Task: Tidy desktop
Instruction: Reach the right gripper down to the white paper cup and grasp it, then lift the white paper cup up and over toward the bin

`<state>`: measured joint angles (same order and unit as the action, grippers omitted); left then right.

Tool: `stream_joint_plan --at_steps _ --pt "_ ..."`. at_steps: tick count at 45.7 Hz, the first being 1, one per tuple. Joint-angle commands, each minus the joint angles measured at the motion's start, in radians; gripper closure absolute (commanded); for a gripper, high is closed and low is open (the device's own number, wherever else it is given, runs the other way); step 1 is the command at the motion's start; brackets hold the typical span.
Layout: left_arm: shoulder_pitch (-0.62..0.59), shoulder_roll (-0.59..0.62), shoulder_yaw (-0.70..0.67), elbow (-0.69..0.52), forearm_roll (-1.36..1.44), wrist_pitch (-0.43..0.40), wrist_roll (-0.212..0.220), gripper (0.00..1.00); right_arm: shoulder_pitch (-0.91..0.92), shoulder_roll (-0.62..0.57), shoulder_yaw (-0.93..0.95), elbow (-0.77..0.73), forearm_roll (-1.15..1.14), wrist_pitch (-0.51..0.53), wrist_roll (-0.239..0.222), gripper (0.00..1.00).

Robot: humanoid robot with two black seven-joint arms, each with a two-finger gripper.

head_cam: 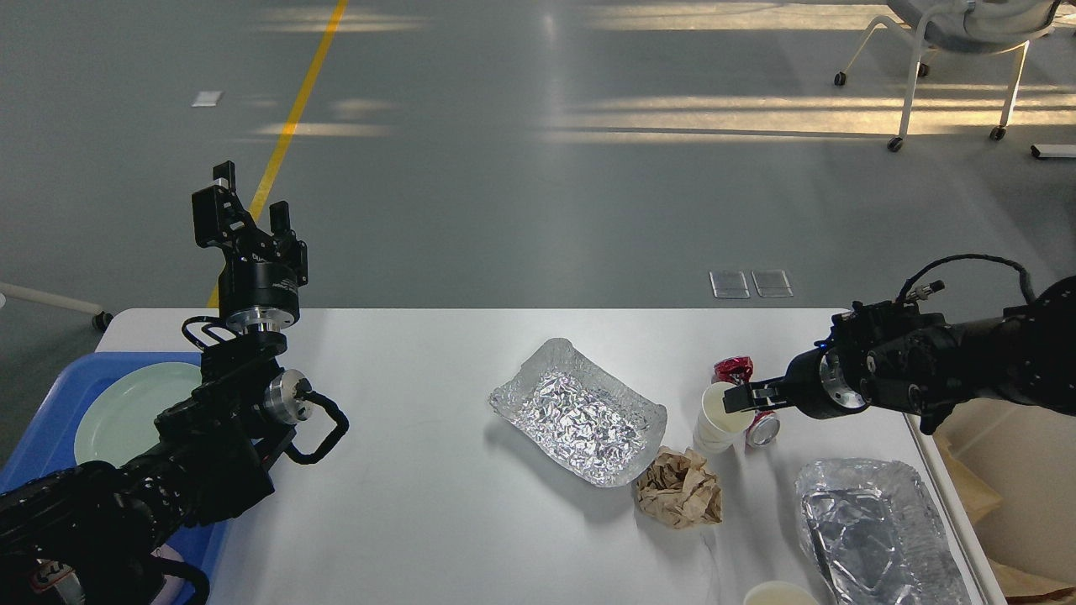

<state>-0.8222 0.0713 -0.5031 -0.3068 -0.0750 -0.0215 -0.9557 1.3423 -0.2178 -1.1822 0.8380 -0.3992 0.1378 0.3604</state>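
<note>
The right gripper [733, 398] reaches in low over the desktop [420, 504], tip at the paper cup [719, 418] rim, finger spread impossible to tell; the left gripper [244, 206] stands raised, pointing up, fingers parted and empty

Floor [521, 193]: grey, glossy, fills the upper half. Yellow line [290, 126]: runs from 11 o'clock down toward 9 o'clock. Sunlight bands [723, 118]: across the floor at 1 o'clock. Chair [958, 50]: white, on castors, at 2 o'clock. Two floor plates [751, 283]: clear, rectangular, right of centre.
</note>
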Motion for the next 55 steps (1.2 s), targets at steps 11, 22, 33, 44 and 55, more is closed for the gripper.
stream_joint_plan --at_steps 11,22,33,44,55 --pt "0.000 -0.001 0.000 0.000 0.000 0.000 0.000 0.04 -0.023 0.005 -0.030 0.000 0.000 -0.012 -0.006 1.00" --pt "0.000 -0.001 0.000 0.000 0.000 0.000 0.000 0.04 -0.018 0.003 -0.030 0.006 0.002 -0.009 0.002 1.00" --pt "0.000 0.001 0.000 0.000 0.000 0.000 0.000 0.04 0.089 -0.020 -0.034 0.078 0.002 0.019 0.034 1.00" --pt "0.000 0.001 0.000 0.000 0.000 0.000 0.000 0.04 0.386 -0.130 -0.031 0.246 0.002 0.152 0.101 1.00" --pt "0.000 -0.001 0.000 0.000 0.000 0.000 0.000 0.04 0.757 -0.244 -0.014 0.282 0.000 0.482 0.190 1.00"
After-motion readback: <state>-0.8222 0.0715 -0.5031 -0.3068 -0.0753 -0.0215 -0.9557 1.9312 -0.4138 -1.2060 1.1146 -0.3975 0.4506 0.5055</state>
